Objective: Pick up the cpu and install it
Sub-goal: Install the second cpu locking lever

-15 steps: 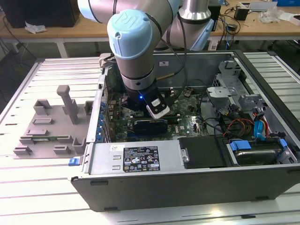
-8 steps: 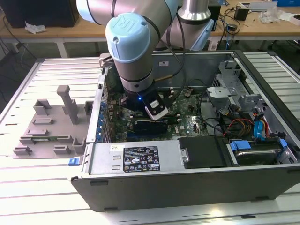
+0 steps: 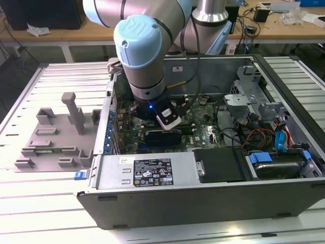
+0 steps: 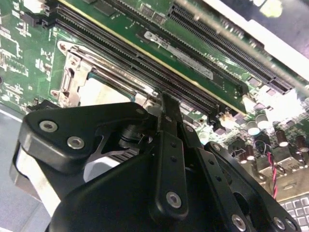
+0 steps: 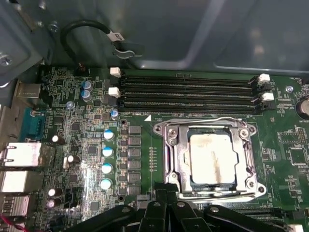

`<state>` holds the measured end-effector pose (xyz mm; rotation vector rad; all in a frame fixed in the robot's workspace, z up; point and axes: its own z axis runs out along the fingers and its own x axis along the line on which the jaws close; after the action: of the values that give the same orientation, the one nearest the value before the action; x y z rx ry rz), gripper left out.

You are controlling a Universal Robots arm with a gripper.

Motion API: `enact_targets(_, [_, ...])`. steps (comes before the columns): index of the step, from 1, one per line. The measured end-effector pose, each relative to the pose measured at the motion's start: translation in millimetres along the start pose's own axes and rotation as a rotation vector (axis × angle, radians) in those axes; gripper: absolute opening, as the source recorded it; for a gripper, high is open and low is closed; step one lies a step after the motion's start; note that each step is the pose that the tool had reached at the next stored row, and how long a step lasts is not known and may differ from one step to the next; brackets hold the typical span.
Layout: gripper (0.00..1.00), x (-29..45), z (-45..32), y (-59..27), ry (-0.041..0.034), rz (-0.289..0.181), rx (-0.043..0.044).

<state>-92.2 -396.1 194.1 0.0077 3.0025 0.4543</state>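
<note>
Silver cpu [image 5: 213, 158] seated in socket frame [image 5: 210, 159] | tool [image 5: 166, 195] fingers together, empty | labels unreadable

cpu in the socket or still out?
In. In the first wrist view the cpu lies flat inside the metal socket frame on the motherboard, with the gripper at the frame's edge.

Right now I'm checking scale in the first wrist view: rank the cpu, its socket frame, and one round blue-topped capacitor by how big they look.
Largest to smallest:
1. socket frame, which surrounds the chip on every side
2. cpu, seated inside that frame
3. blue-topped capacitor, far smaller

All sit on the same board, so nearness hardly skews this.
</note>
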Motion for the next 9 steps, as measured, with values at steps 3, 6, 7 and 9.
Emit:
enact_targets(3, [0.11, 0.1, 0.4, 0.7, 0.0001, 0.0, 0.0])
enact_targets(6, [0.11, 0.1, 0.3, 0.8, 0.0, 0.0, 0.0002])
enact_targets(7, [0.11, 0.1, 0.3, 0.7, 0.0, 0.0, 0.0002])
enact_targets(9, [0.11, 0.0, -0.7, 1.1, 0.0001, 0.0, 0.001])
